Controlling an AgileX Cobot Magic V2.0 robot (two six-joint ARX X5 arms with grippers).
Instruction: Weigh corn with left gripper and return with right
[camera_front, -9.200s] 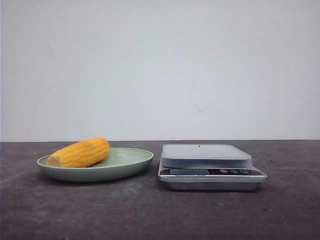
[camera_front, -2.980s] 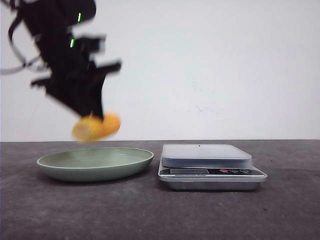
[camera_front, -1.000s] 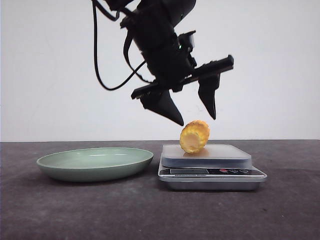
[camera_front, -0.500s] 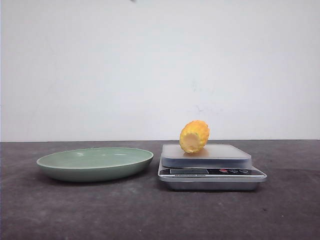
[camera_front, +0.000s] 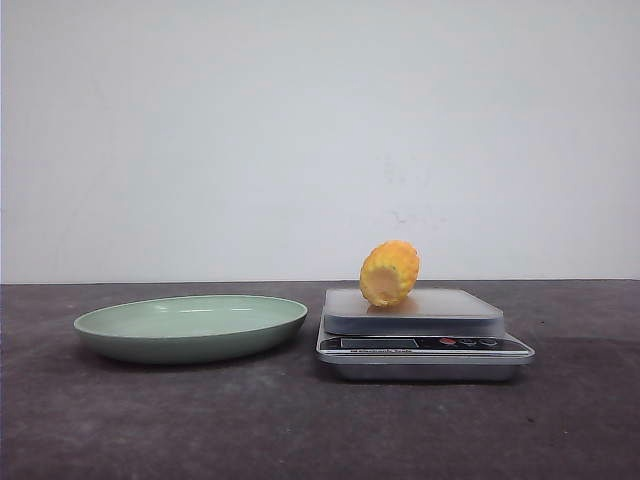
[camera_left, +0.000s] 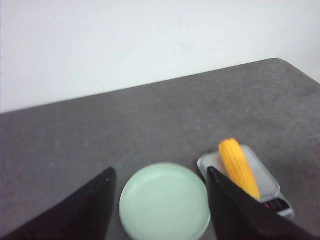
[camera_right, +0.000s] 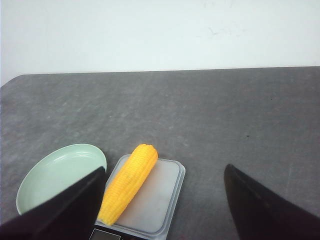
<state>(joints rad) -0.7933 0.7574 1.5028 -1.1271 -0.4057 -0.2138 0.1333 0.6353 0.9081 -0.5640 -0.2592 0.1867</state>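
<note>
The corn (camera_front: 389, 273), a yellow-orange cob, lies on the platform of the silver kitchen scale (camera_front: 424, 341), its cut end facing the front camera. It also shows in the left wrist view (camera_left: 239, 167) and the right wrist view (camera_right: 129, 182), lying lengthwise on the scale (camera_right: 154, 200). My left gripper (camera_left: 160, 197) is open and empty, high above the green plate (camera_left: 165, 207). My right gripper (camera_right: 165, 200) is open and empty, high above the scale. Neither gripper shows in the front view.
The empty pale green plate (camera_front: 190, 326) sits left of the scale on the dark grey table. A white wall stands behind the table. The table's far corner edges show in both wrist views.
The left gripper carried the corn from the plate to the scale, let it go and rose out of the front view. In the last half second the corn, plate and scale stayed still while the left gripper kept moving.
</note>
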